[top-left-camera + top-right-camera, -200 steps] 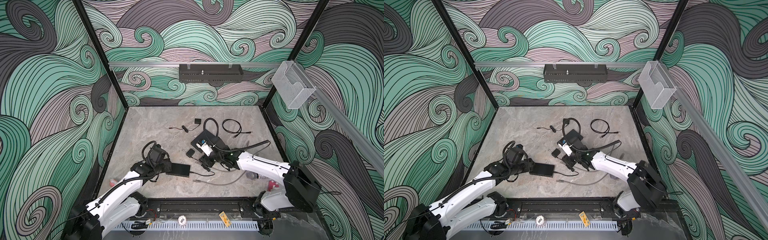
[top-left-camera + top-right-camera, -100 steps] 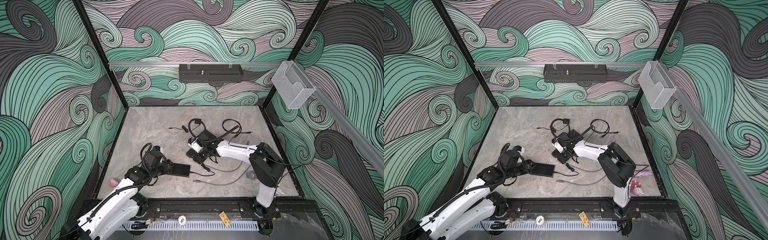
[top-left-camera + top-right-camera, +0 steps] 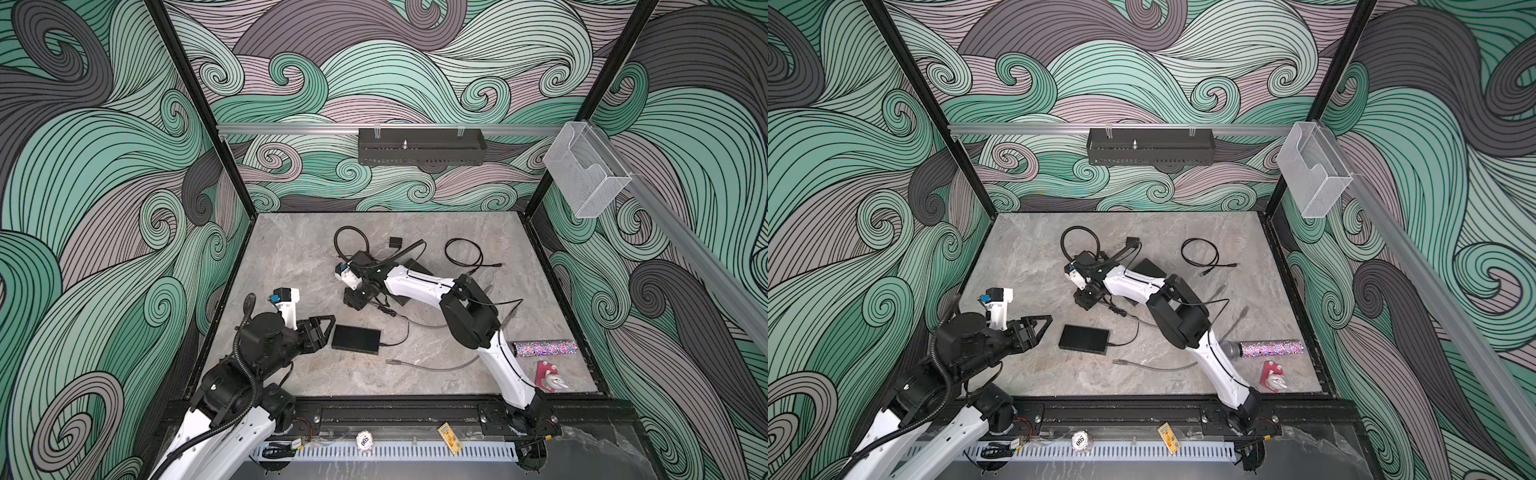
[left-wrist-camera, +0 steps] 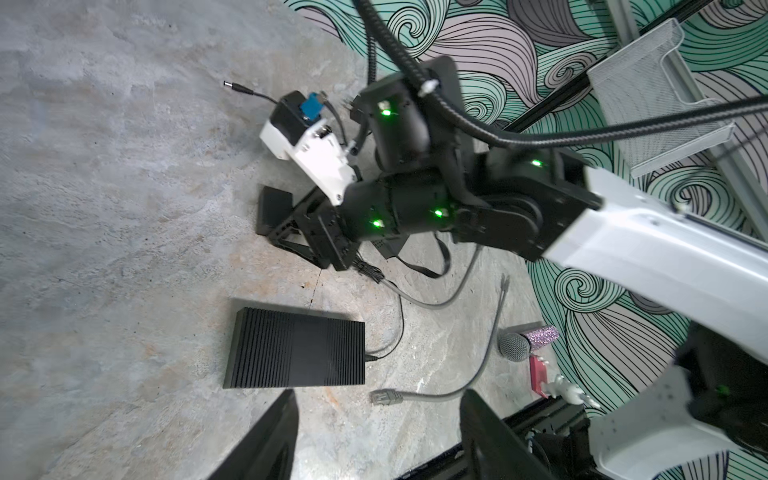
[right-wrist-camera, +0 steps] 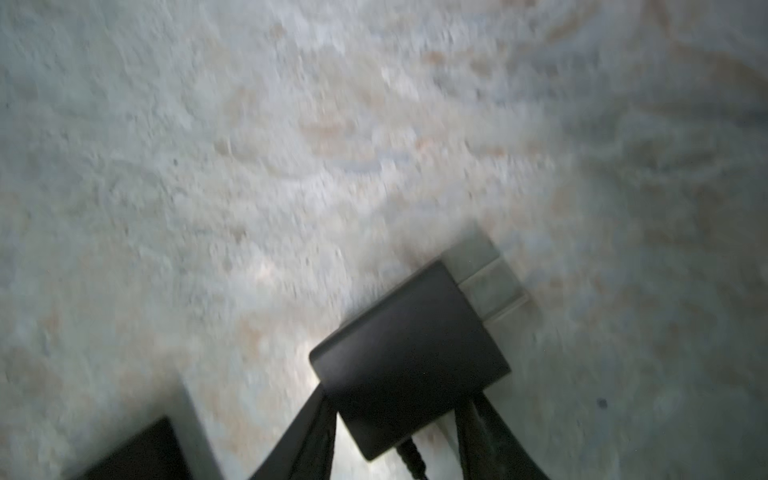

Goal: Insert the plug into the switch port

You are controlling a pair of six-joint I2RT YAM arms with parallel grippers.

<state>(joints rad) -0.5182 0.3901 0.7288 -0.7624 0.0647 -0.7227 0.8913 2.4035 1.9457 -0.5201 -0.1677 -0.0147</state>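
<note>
The switch [image 3: 356, 338] [image 3: 1084, 338] [image 4: 297, 348] is a flat black ribbed box lying at the front left of the floor, with a thin black lead in its right end. To its right lies a grey cable whose plug [image 3: 390, 362] [image 3: 1119, 362] [image 4: 386, 397] rests loose on the floor. My left gripper [image 3: 322, 328] [image 3: 1038, 328] [image 4: 380, 415] hovers open just left of the switch, holding nothing. Mid-floor, my right gripper [image 3: 353, 298] [image 3: 1086, 298] [image 5: 395, 415] is shut on a black power adapter [image 5: 409, 353] with metal prongs.
A coiled black cable [image 3: 461, 253] and a small black block [image 3: 395, 242] lie at the back. A glittery microphone [image 3: 544, 348] and a pink toy [image 3: 548, 376] sit front right. A black shelf [image 3: 419, 145] and a clear bin [image 3: 586, 174] hang on the walls.
My right gripper has moved left and towards the back while its elbow swung in over the floor, and its jaws have narrowed. The left gripper has risen well up.
</note>
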